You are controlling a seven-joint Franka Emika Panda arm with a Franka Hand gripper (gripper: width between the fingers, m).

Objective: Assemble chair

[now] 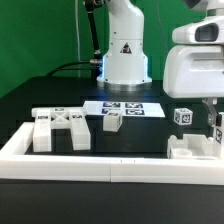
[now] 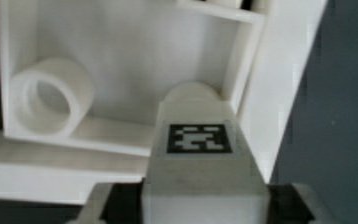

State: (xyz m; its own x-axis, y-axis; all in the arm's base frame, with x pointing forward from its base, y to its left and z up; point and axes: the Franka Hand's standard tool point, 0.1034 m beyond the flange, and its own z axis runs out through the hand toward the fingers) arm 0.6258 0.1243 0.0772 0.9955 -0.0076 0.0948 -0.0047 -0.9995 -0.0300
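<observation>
Now | my fingers [image 2: 119, 203] clamp the tagged chair leg [image 2: 197, 140] | I judge it light, rigid, slick plastic | I'd hold its flat sides squarely

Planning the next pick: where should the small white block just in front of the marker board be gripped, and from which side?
Probably from above, closing across the two upright side faces of the small block. It stands apart from the flat piece and the marker board, so its flat sides look free to clamp.
</observation>
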